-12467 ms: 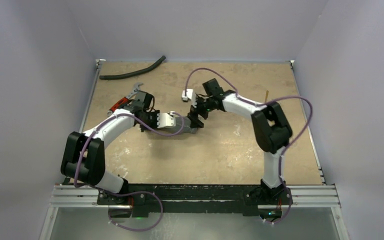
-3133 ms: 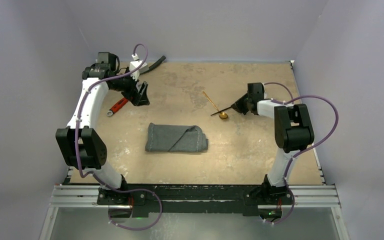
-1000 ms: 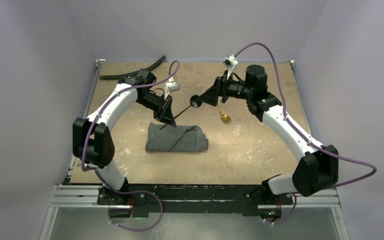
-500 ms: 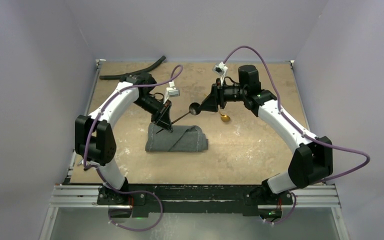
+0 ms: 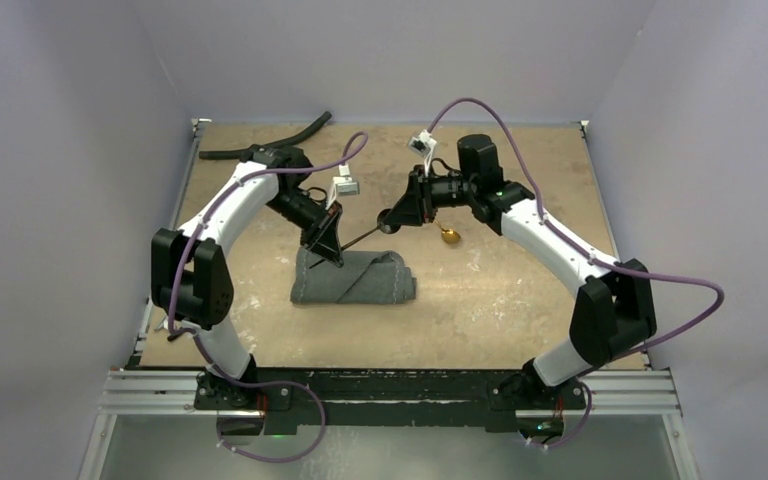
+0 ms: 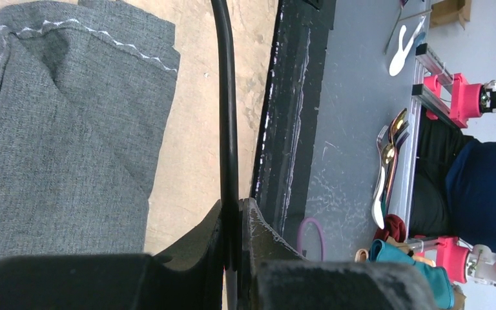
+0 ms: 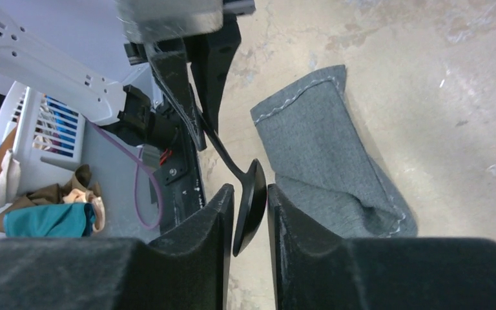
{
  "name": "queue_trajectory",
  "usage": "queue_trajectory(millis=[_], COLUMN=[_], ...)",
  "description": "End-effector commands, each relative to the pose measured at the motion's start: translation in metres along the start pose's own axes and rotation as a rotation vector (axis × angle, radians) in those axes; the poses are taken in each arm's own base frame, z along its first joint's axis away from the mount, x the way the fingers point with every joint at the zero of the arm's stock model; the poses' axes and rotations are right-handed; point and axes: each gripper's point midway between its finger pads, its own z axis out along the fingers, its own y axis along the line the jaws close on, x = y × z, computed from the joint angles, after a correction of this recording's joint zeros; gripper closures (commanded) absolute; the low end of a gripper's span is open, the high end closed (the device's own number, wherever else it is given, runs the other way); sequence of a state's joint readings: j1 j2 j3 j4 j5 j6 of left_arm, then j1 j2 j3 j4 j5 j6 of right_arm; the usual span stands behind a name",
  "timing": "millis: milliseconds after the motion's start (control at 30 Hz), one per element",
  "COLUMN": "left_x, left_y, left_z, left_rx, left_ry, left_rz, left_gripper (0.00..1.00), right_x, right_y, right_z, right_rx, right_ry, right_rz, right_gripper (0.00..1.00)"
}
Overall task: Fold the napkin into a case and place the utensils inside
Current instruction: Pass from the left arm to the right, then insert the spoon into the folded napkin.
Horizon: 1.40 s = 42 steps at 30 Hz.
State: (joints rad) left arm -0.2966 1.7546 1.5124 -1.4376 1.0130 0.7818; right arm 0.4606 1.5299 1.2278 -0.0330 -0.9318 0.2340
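The left claw (image 5: 330,250) is pinched almost fully closed on the thin handle end of the black spoon (image 5: 360,238). In its wrist view, the two fingers of the left claw (image 6: 232,208) press the handle from both sides, and the black spoon (image 6: 227,97) runs straight out ahead of them. The right claw (image 5: 392,218) has the other end. In its wrist view, the right claw (image 7: 250,194) is open only a sliver, with the rounded bowl of the black spoon (image 7: 253,187) standing edge-on between the pads. Its handle slants away from there to the left claw's tips beyond. The spoon is thus held off the table (image 5: 500,300) between the two claws, sloping down from the right claw to the left one. The napkin (image 5: 355,282) lies folded into a flat oblong directly under the left claw's tips, which hang over its far left corner. Most of the cloth spreads to the near side and right of that claw. Seen from the left claw, the napkin (image 6: 64,129) lies to one side of the spoon handle, with a stitched hem along its edge. Seen from the right claw, the napkin (image 7: 323,148) lies below and just beside the bowl, showing a diagonal fold. The spoon does not touch the cloth. The gold spoon (image 5: 449,236) rests on the table just to the right of the right claw, apart from the napkin, with only its shiny bowl clear of the arm. A black hose (image 5: 260,148) lies well behind the left claw at the table's far edge.
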Motion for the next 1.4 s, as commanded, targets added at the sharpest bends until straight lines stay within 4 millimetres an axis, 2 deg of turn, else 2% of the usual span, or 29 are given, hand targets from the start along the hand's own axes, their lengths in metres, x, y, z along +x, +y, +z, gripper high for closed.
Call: queue_trajectory(millis=[0,67,167,200,300,367,467,567,667,767,967,1100,1367], left_x=[-0.017,-0.016,-0.015,-0.014,-0.013,-0.013,-0.005,0.016,0.032,0.048,0.076,0.091,0.089], left_y=[-0.003,-0.002,-0.002,-0.001,0.006,0.019,0.053,0.094,0.114,0.124,0.136,0.142,0.145], left_z=[-0.005,-0.005,-0.005,-0.005,-0.007,-0.014,-0.031,-0.052,-0.059,-0.051,-0.037,-0.031,-0.028], left_rx=[0.004,0.003,0.003,0.0,-0.047,-0.125,-0.291,-0.458,-0.518,-0.532,-0.567,-0.603,-0.601], left_ry=[-0.047,-0.044,-0.042,-0.039,-0.024,-0.023,-0.001,0.038,0.041,0.056,0.067,0.073,0.048], left_rz=[0.076,0.073,0.072,0.072,0.062,0.068,0.057,0.001,-0.023,-0.062,-0.135,-0.16,-0.161], left_gripper=[1.0,1.0,1.0,0.93,0.54,0.47,0.47,0.49,0.5,0.52,0.55,0.57,0.59], right_x=[0.008,0.006,0.002,0.0,0.0,0.012,0.051,0.075,0.086,0.097,0.126,0.139,0.139], right_y=[0.006,0.007,0.006,0.005,-0.007,-0.024,-0.049,-0.049,-0.048,-0.054,-0.069,-0.076,-0.088], right_z=[0.0,-0.002,-0.004,-0.005,-0.009,-0.013,-0.024,-0.043,-0.057,-0.069,-0.074,-0.076,-0.069], right_rx=[0.001,0.01,0.042,0.061,0.164,0.265,0.432,0.542,0.619,0.705,0.771,0.803,0.819], right_ry=[0.026,0.018,0.001,-0.011,-0.048,-0.033,0.047,0.06,0.054,0.08,0.162,0.169,0.118], right_rz=[0.007,-0.001,0.01,0.019,0.094,0.188,0.316,0.392,0.435,0.458,0.478,0.492,0.525], right_gripper=[0.75,0.8,0.97,1.0,1.0,1.0,1.0,1.0,1.0,1.0,1.0,1.0,1.0])
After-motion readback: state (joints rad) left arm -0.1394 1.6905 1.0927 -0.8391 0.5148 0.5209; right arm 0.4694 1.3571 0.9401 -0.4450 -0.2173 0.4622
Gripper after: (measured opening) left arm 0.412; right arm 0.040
